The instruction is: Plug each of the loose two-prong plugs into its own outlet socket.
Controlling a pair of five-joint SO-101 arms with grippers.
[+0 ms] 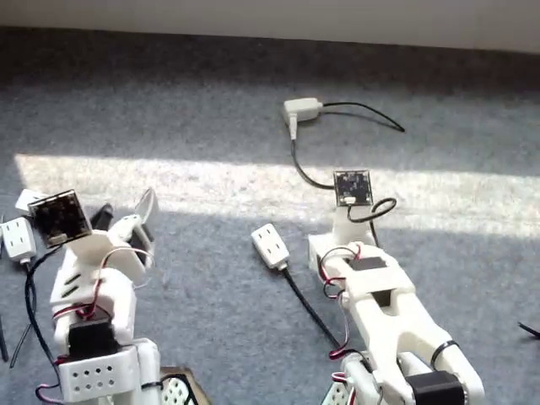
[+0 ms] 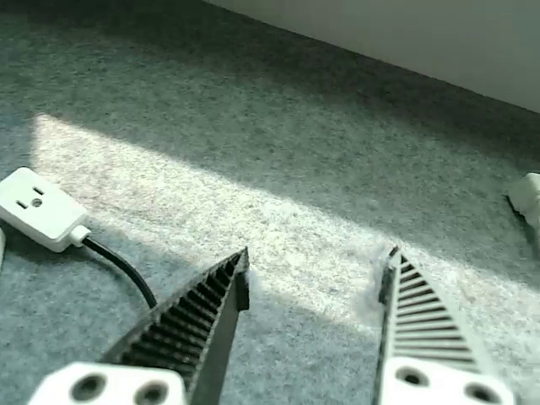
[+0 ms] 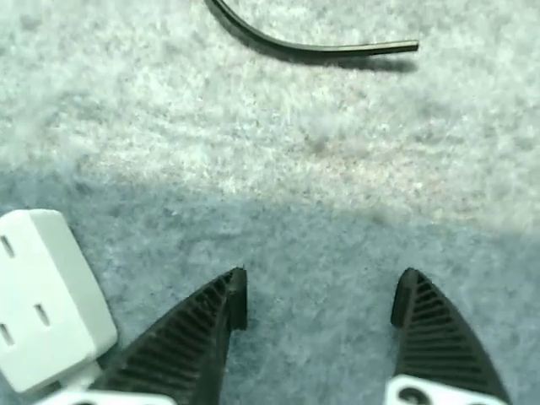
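Note:
A white plug point(image 1: 301, 110) lies on the grey carpet at the back, with black cable point(image 1: 371, 112) trailing from it. A white outlet socket point(image 1: 270, 245) on a black cord lies between the arms and appears again point(image 3: 46, 299) just beside my right gripper point(image 3: 325, 277), which is open over bare carpet. A loose black cable end point(image 3: 337, 49) lies farther ahead. My left gripper point(image 1: 143, 219) point(image 2: 319, 257) is open above the carpet. Another white outlet point(image 2: 38, 207) on a black cord sits off to its side. A white object point(image 2: 527, 198) pokes in at the edge of the left wrist view.
Two white outlet blocks point(image 1: 18, 236) sit on the carpet at the left edge of the high view beside the left arm. A sunlit band crosses the carpet point(image 1: 211, 186). A pale wall runs along the back.

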